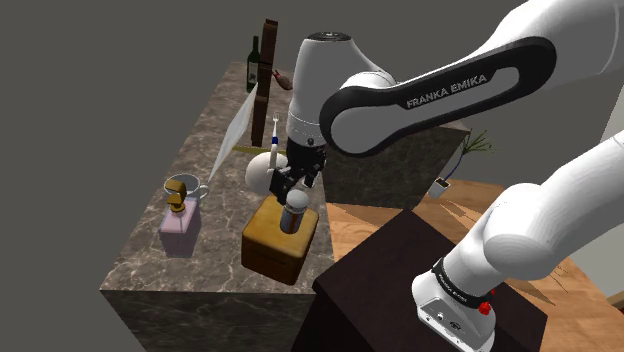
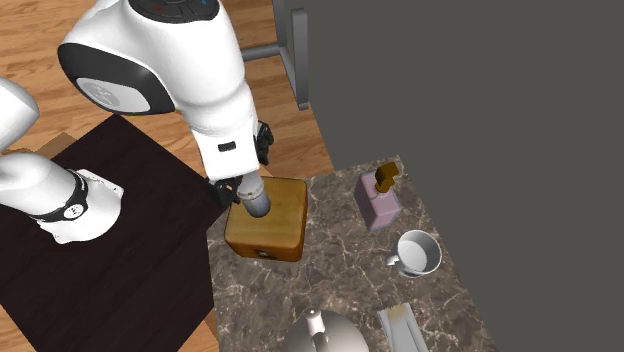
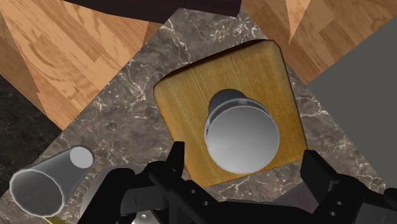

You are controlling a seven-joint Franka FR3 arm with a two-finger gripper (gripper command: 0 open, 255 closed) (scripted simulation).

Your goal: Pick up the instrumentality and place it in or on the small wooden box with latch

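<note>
Jaws spread, seemingly clear of grey cylinder, upright on wooden box

"FRANKA EMIKA", on arm link (white lettering)

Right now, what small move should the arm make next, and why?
Probably lift straight up. The grey cylinder stands upright on the wooden box, and the gripper has its fingers apart on either side without touching it, so it looks released.
</note>
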